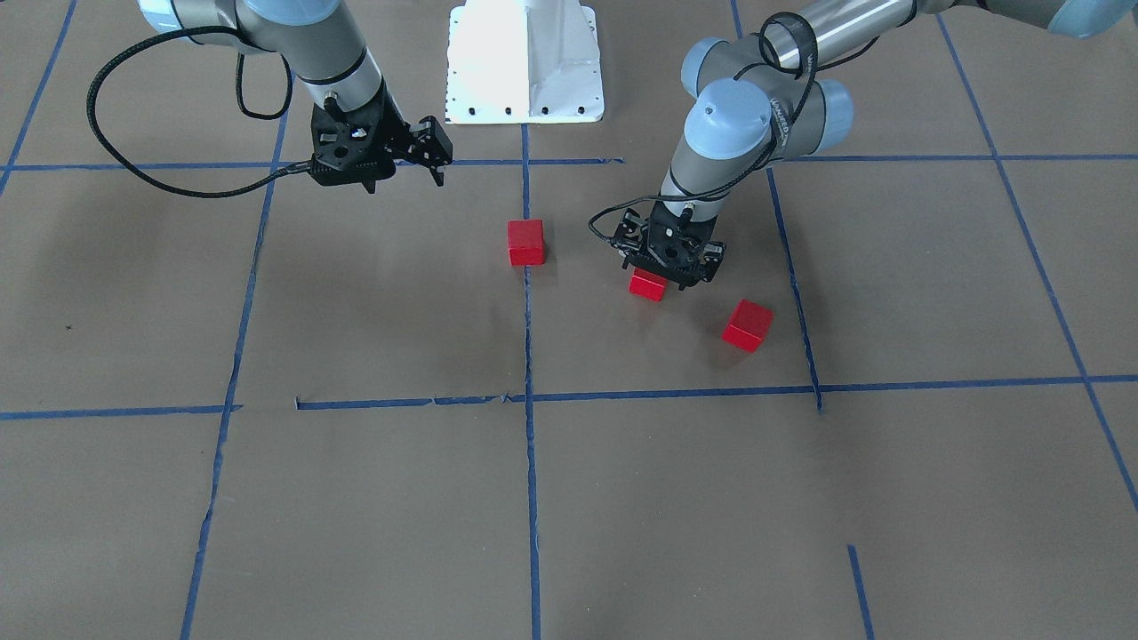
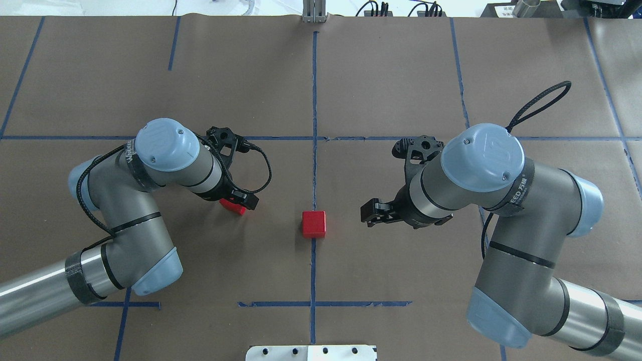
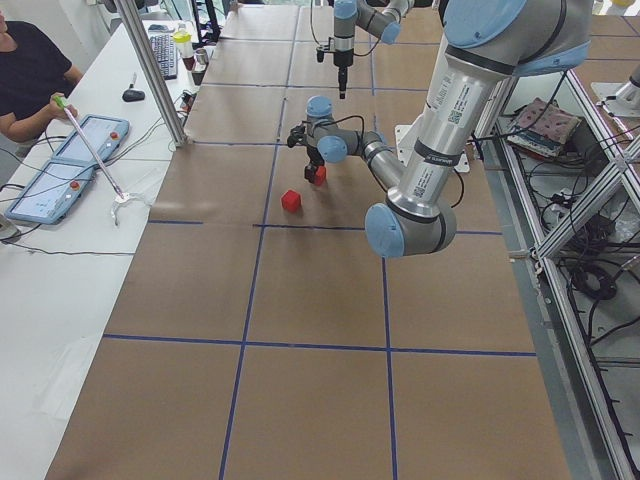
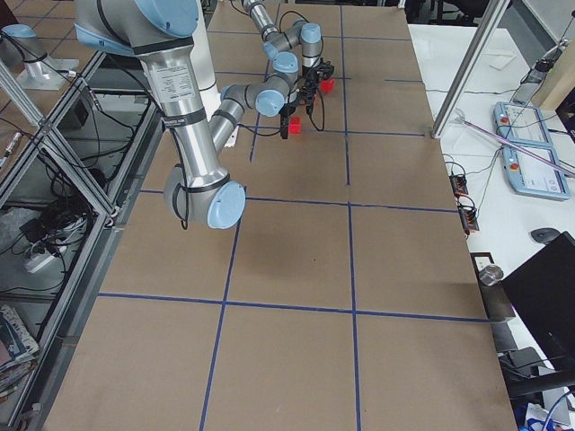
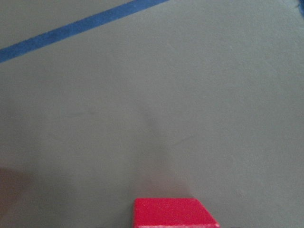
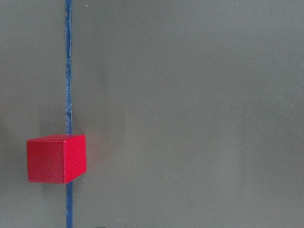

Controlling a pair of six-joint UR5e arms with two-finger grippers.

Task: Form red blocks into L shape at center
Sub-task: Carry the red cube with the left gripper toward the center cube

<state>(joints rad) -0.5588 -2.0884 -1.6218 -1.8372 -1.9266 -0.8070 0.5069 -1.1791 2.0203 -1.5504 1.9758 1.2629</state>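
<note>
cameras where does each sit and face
Front: across table, faces robot; left arm, right arm, three blocks.
Overhead: behind robot, looks down; both arms.
Left side: table's left end; left arm nearest.
Right side: right end; right arm nearest.
Left wrist: down on one block; no arm.
Right wrist: down on tape-line block, shared with overhead; no arm.

The table [image 1: 356,498] is viewed steeply from opposite the robot base [image 1: 524,62] and from above behind it, and along its length from both ends, farther off. Close below the right gripper [image 2: 365,214], a red block [image 6: 56,159] on the blue tape line [image 6: 68,71] is framed, also seen overhead.
</note>
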